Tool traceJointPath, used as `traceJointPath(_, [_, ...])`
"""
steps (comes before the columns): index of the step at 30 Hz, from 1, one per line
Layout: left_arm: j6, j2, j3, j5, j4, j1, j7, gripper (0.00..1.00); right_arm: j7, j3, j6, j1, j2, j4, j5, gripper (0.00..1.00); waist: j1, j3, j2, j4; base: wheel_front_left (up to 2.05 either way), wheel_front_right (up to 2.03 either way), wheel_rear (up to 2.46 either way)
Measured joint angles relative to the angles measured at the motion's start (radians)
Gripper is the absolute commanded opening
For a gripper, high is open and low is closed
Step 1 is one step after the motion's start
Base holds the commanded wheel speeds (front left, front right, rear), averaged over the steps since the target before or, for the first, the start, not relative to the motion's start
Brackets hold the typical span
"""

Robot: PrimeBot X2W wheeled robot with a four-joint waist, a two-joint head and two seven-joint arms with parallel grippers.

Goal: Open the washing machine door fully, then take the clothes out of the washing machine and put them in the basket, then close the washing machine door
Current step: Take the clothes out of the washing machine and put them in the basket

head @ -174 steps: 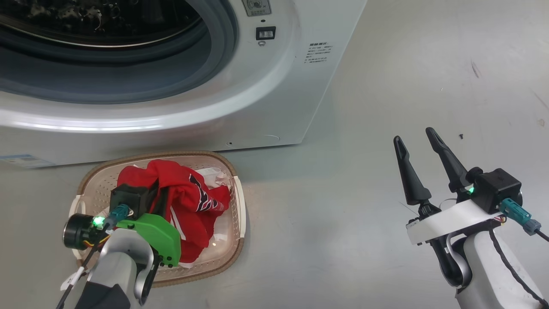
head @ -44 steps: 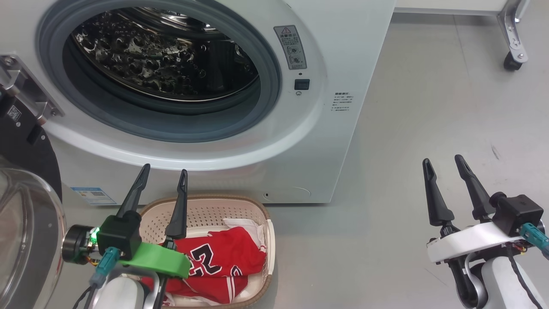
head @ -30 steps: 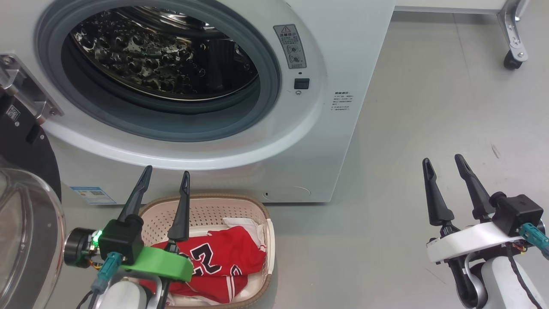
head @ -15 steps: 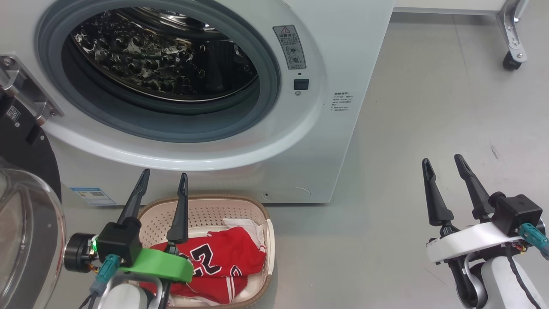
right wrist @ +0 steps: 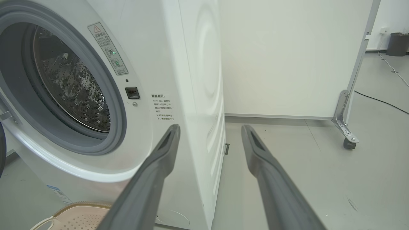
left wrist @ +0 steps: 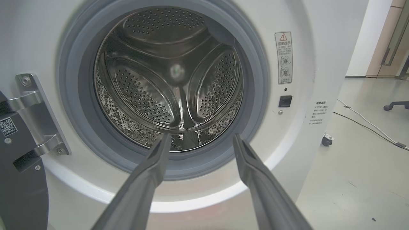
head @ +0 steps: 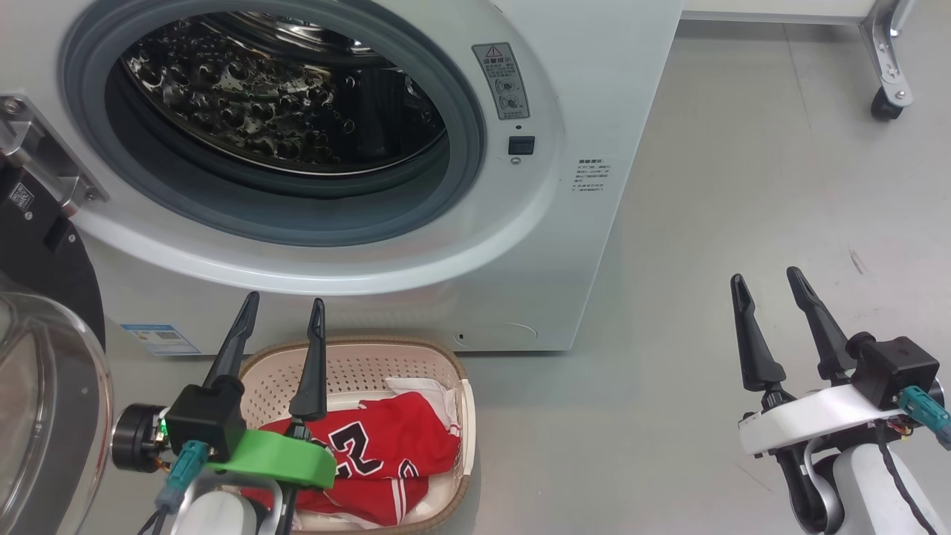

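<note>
The clothes lie in the basket (head: 371, 365), which sits on the floor (head: 743, 193) just in front of the washing machine (head: 579, 245), below its opening. On top is a red jersey (head: 394, 449) with the number 23 facing up, and a white piece (head: 417, 390) shows at the jersey's far edge.

The washing machine door (head: 52, 416) stands swung open at the left on its metal hinge (head: 44, 160), glass bowl facing out. Inside the grey gasket (head: 464, 186) the perforated steel drum (left wrist: 169, 83) is exposed.

The left gripper (head: 286, 298) hovers over the basket's near left part. Its fingers are spread apart and hold nothing, and they point toward the drum opening. The right gripper (head: 764, 273) is well apart to the right, above bare floor, also spread and holding nothing. In the right wrist view it (right wrist: 210, 126) points past the machine's front right corner.
</note>
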Motion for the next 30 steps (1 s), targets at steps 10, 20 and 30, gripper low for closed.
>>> traceJointPath(10, [0.000, 0.000, -0.001, -0.007, 0.001, 0.001, 0.000, 1.00, 0.000, 0.002, 0.000, 0.000, 0.001, 0.000, 0.000, 1.00, 0.0000, -0.006, 0.0000, -0.005, 0.00, 0.00, 0.00])
traceJointPath(20, [-0.001, 0.000, 0.000, -0.007, 0.004, 0.003, 0.000, 1.00, 0.000, 0.009, 0.000, 0.000, 0.004, 0.003, 0.000, 1.00, 0.0000, -0.016, 0.0000, -0.013, 0.00, 0.00, 0.00])
traceJointPath(30, [-0.012, 0.000, -0.002, -0.031, 0.007, 0.015, 0.000, 1.00, 0.000, 0.018, 0.000, 0.000, 0.008, 0.009, 0.000, 1.00, 0.0000, -0.028, 0.0000, -0.020, 0.00, 0.00, 0.00])
